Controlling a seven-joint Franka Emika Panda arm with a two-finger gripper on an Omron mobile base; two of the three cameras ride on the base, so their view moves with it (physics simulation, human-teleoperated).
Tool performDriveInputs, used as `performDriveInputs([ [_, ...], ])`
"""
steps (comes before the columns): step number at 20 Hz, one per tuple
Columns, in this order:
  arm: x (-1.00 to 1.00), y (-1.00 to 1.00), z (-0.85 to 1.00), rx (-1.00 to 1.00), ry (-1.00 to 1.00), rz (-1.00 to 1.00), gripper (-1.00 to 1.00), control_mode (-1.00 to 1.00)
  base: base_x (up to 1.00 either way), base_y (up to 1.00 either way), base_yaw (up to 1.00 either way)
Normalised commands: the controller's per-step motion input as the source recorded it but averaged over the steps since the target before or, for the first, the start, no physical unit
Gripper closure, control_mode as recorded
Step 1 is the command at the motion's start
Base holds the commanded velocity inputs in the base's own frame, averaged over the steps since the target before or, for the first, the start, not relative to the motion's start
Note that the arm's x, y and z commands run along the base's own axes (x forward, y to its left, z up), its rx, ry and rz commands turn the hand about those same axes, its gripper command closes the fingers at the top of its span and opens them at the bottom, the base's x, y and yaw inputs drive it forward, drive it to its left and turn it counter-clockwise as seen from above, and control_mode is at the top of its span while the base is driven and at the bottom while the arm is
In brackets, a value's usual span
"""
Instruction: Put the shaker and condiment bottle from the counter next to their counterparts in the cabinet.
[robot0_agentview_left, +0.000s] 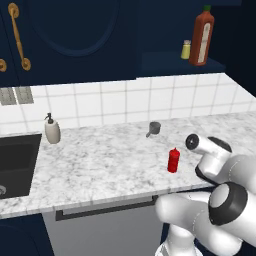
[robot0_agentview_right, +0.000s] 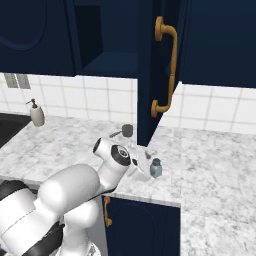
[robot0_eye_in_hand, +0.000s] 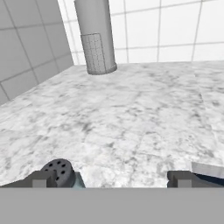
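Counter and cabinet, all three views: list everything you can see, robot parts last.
counter: one, white-grey marble, below a white tile backsplash
sink: one, black, set in the counter's left end
soap dispenser: one, beige, by the sink
measuring cup: one, grey, mid-counter near the backsplash
condiment bottle: one, red, upright near the counter's front edge
shaker: one, grey, on the counter beside the gripper
cabinets: several, navy, one with an open shelf
yellow shaker: one, on the shelf
brown bottle: one, red-brown, beside the yellow shaker
grey cylinder: one, against the tiles
arm: one, white
gripper: one, open, low over the counter
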Motion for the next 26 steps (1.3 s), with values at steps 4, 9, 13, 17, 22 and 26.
performDriveInputs([
  [4, 0.28, 0.03, 0.00, 0.00, 0.00, 0.00, -1.00, -1.00, 0.00, 0.00, 0.00],
  [9, 0.24, 0.03, -0.16, 0.00, 0.00, 0.00, -1.00, -1.00, 0.00, 0.00, 0.00],
  [13, 0.19, 0.00, -0.38, 0.00, 0.00, 0.00, -1.00, -1.00, 0.00, 0.00, 0.00],
  [17, 0.17, -0.01, -0.39, 0.00, -0.02, 0.00, -1.00, -1.00, 0.00, 0.00, 0.00],
  [22, 0.15, -0.17, -0.36, 0.00, -0.07, 0.00, -1.00, -1.00, 0.00, 0.00, 0.00],
  [26, 0.28, -0.18, -0.27, 0.00, -0.09, 0.01, -1.00, -1.00, 0.00, 0.00, 0.00],
])
